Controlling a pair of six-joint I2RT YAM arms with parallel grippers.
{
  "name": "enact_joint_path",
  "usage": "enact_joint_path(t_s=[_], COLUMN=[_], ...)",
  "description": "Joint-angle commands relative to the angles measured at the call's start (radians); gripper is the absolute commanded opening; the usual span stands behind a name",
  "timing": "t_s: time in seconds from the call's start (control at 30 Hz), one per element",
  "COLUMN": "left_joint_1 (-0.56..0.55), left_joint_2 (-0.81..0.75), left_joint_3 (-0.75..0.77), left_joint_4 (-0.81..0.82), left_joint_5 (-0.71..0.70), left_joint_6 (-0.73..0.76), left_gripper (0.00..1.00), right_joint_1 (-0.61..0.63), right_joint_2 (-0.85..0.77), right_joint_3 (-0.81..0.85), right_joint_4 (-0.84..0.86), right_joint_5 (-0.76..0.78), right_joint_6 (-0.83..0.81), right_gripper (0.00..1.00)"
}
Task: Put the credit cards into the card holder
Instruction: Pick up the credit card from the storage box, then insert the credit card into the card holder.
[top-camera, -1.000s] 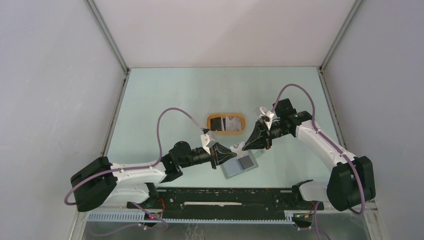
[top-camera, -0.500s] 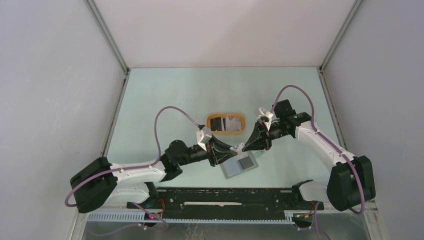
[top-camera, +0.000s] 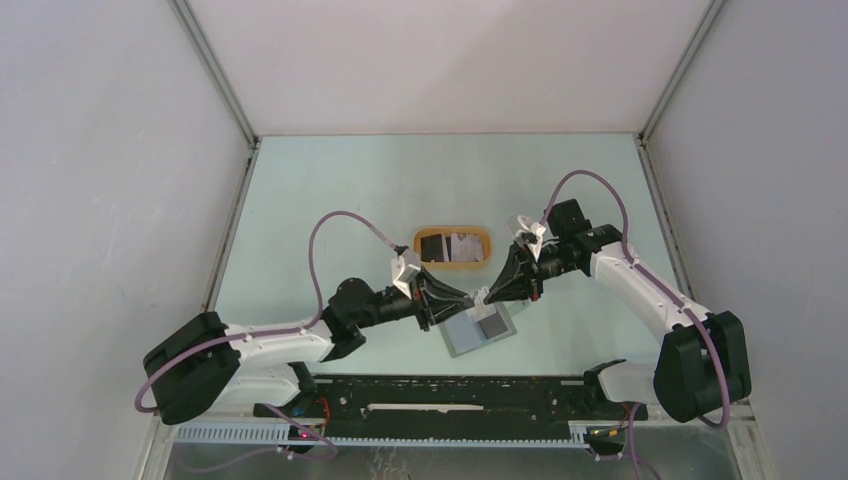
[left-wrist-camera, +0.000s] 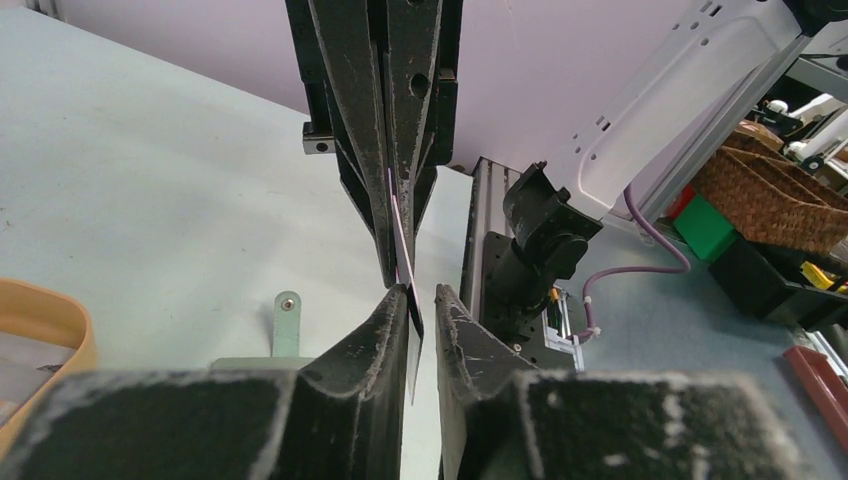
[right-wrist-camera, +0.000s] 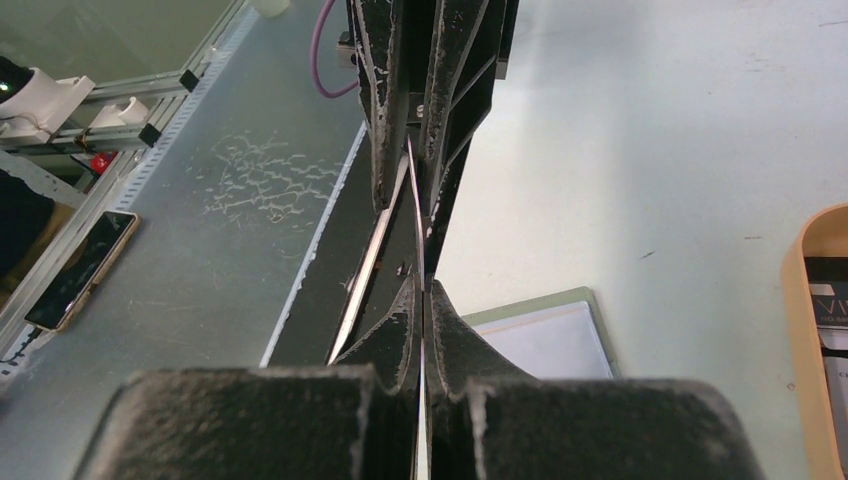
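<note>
Card holder (top-camera: 481, 329) on pale-green table (top-camera: 340, 190) (white walls (top-camera: 450, 60))

Pale grey walls (top-camera: 110, 150) enclose a light green table (top-camera: 330, 190) under even light. Metal strips (top-camera: 215, 72) line the corners. A wicker basket (left-wrist-camera: 770, 195) sits beyond.

Worktop (top-camera: 330, 190): tray (top-camera: 452, 265) at centre, credit cards (top-camera: 447, 246) side by side in it. Card holder (top-camera: 480, 331) flat on the worktop before the tray, toward the arm bases. Above the holder's far edge, left claw (left-wrist-camera: 421, 300) and right claw (right-wrist-camera: 421, 292) meet tip to tip, one card (left-wrist-camera: 401, 250) edgewise between both.
</note>
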Motion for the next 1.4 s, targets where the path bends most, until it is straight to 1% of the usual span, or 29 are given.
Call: enact_joint_path(t_s=[0.0,0.03,0.1,0.13,0.17,0.2,0.27,0.3,0.33,0.37,0.43,0.5,0.53,0.6,0.7,0.8,0.9,1.13,1.27,1.37], left_joint_1=[0.005,0.008,0.017,0.024,0.031,0.037,0.053,0.061,0.068,0.073,0.082,0.089,0.094,0.101,0.112,0.125,0.128,0.129,0.128,0.131], left_joint_2=[0.005,0.008,0.015,0.020,0.025,0.026,0.025,0.022,0.020,0.018,0.019,0.039,0.057,0.101,0.183,0.277,0.342,0.471,0.502,0.520], left_joint_3=[-0.026,-0.028,-0.029,-0.031,-0.034,-0.040,-0.062,-0.079,-0.097,-0.118,-0.155,-0.184,-0.193,-0.201,-0.213,-0.239,-0.255,-0.232,-0.207,-0.208], left_joint_4=[0.063,0.063,0.059,0.057,0.057,0.056,0.057,0.057,0.057,0.056,0.057,0.057,0.057,0.066,0.125,0.234,0.295,0.368,0.370,0.372], left_joint_5=[0.029,0.028,0.026,0.026,0.025,0.023,0.018,0.010,-0.001,-0.016,-0.044,-0.066,-0.070,-0.080,-0.105,-0.130,-0.167,-0.211,-0.217,-0.223], left_joint_6=[-0.026,-0.033,-0.058,-0.081,-0.109,-0.135,-0.194,-0.224,-0.259,-0.302,-0.367,-0.434,-0.467,-0.524,-0.606,-0.688,-0.744,-0.862,-0.887,-0.892], left_gripper=[0.17,0.13,0.01,0.00,0.00,0.00,0.00,0.00,0.00,0.00,0.00,0.00,0.00,0.00,0.00,0.00,0.00,0.00,0.00,0.00], right_joint_1=[0.004,0.004,0.008,0.012,0.013,0.013,0.011,0.005,-0.004,-0.018,-0.060,-0.098,-0.110,-0.119,-0.117,-0.091,-0.051,0.029,0.068,0.094], right_joint_2=[0.004,0.005,0.006,0.006,0.006,0.006,0.003,0.001,-0.004,-0.008,-0.010,-0.006,-0.005,0.011,0.049,0.102,0.170,0.345,0.391,0.420], right_joint_3=[0.001,0.001,0.001,0.001,0.001,0.001,0.001,0.001,0.001,0.002,0.014,0.019,0.020,0.020,0.021,0.046,0.082,0.188,0.191,0.191], right_joint_4=[0.024,0.024,0.025,0.025,0.029,0.032,0.041,0.041,0.037,0.028,-0.022,-0.033,-0.032,-0.017,-0.002,-0.027,-0.046,-0.144,-0.140,-0.132], right_joint_5=[-0.006,-0.005,-0.001,0.001,0.007,0.012,0.029,0.044,0.060,0.075,0.112,0.173,0.230,0.308,0.354,0.405,0.490,0.577,0.615,0.653], right_joint_6=[0.011,0.011,0.011,0.014,0.021,0.032,0.060,0.066,0.062,0.051,0.000,-0.013,-0.009,0.025,0.079,0.087,0.111,0.135,0.139,0.152], right_gripper=[0.00,0.00,0.00,0.00,0.04,0.18,0.51,0.62,0.68,0.71,0.74,0.74,0.73,0.71,0.67,0.63,0.57,0.42,0.36,0.30])
